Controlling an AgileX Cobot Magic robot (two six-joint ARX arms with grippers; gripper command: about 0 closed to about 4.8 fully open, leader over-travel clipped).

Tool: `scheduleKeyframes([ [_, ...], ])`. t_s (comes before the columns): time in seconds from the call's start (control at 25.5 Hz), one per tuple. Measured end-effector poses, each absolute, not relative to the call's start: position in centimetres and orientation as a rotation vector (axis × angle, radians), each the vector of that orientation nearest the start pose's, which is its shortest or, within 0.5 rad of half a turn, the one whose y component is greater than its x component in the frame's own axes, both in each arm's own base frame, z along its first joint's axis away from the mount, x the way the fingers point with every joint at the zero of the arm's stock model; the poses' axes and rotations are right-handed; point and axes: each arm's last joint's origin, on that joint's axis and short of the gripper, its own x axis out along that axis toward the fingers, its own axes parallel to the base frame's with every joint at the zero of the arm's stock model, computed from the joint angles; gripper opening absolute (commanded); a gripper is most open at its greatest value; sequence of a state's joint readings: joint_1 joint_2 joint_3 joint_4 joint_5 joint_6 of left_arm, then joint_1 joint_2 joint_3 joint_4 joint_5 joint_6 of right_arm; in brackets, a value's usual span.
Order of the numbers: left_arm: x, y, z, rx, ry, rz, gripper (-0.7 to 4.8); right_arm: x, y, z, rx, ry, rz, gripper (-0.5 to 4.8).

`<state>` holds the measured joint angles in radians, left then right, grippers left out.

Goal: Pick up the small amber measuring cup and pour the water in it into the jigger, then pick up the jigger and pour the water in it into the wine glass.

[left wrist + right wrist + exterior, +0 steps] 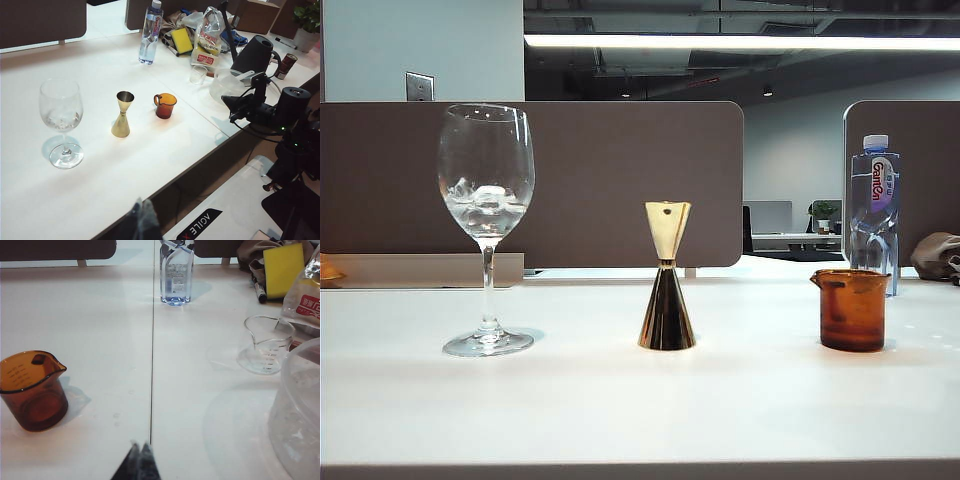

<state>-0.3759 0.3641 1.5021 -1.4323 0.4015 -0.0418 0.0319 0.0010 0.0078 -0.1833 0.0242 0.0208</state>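
The small amber measuring cup (851, 309) stands on the white table at the right, its lip facing left; it also shows in both wrist views (165, 105) (31, 389). The gold jigger (666, 277) (122, 114) stands upright in the middle. At the left is the wine glass (486, 225) (61, 121), with ice cubes in its bowl. The water is too clear to make out. My left gripper (141, 204) is shut and empty, back over the table's near edge. My right gripper (140, 445) is shut and empty, short of the cup and off to its side. Neither gripper appears in the exterior view.
A plastic water bottle (875, 212) (176, 271) stands behind the cup. Beyond the cup's side lie a clear glass beaker (265, 344), a large clear plastic tub (301, 410), a yellow sponge (283, 269), snack bags (207, 37) and a dark kettle (254, 53). The right arm's body (260, 107) sits past the table edge.
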Motion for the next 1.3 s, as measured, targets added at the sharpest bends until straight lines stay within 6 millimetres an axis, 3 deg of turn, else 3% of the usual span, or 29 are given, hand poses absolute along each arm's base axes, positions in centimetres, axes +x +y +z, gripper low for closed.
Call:
scheduleKeyframes([
  [0.24,-8.4,2.1,41.7,0.013,0.294,-0.773,-0.02,9.6,0.2,14.8,0.016,0.176,0.006,-0.05],
  [0.31,-6.8,1.5,41.4,0.055,0.255,-0.78,-0.02,9.6,0.2,14.8,0.016,0.176,0.006,-0.05],
  [0.43,-2.2,-0.3,40.2,0.079,0.181,-0.783,-0.02,9.6,0.2,14.8,0.016,0.177,0.006,-0.05],
  [0.63,1.7,-1.9,38.2,0.105,0.104,-0.783,-0.02,9.6,0.2,14.8,0.016,0.177,0.006,-0.05],
  [0.79,4.3,-2.9,36.1,0.179,-0.011,-0.78,-0.02,9.6,0.2,14.8,0.016,0.176,0.006,-0.05],
  [1.06,5.9,-3.5,32.3,0.221,-0.287,-0.722,-0.02,9.6,0.2,14.8,0.016,0.176,0.006,-0.05],
  [1.3,6.8,-3.5,26.4,0.145,-0.392,-0.589,-0.02,9.6,0.2,14.8,0.016,0.176,0.006,-0.05],
])
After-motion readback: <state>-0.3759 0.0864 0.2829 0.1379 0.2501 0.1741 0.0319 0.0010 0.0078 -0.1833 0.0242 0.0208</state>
